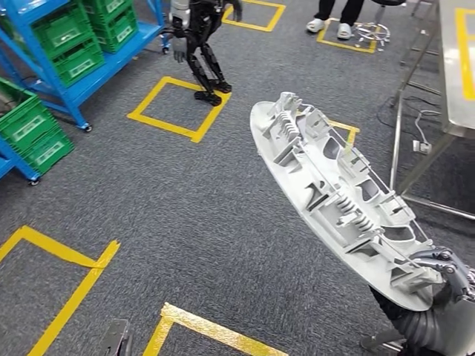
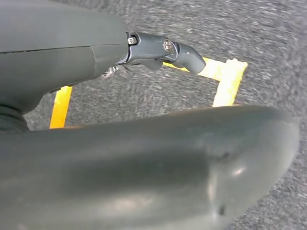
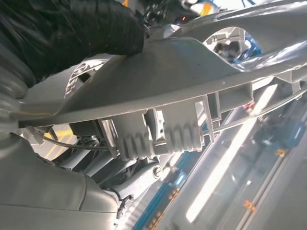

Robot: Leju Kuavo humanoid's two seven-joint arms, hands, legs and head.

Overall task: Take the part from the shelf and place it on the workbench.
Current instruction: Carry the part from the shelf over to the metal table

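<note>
The part (image 1: 336, 193) is a large grey oval plastic panel with ribs and spring-like coils on its upper face. It is tilted over the carpet at the right of the head view. My right hand (image 1: 448, 273) grips its near lower end. In the right wrist view the part (image 3: 173, 76) runs across the picture, held between dark fingers (image 3: 72, 28) and the grey thumb (image 3: 43, 191). My left hand (image 2: 108, 143) hangs over the floor and holds nothing; one finger (image 2: 163, 48) sticks out apart from the thick thumb. The metal workbench (image 1: 456, 67) stands at the far right.
A blue shelf (image 1: 120, 55) with green crates (image 1: 79, 52) stands at the upper left. Another robot (image 1: 199, 44) stands ahead near a yellow floor square (image 1: 179, 104). A person's feet (image 1: 330, 26) are at the back. Cables (image 1: 420, 137) lie by the workbench legs.
</note>
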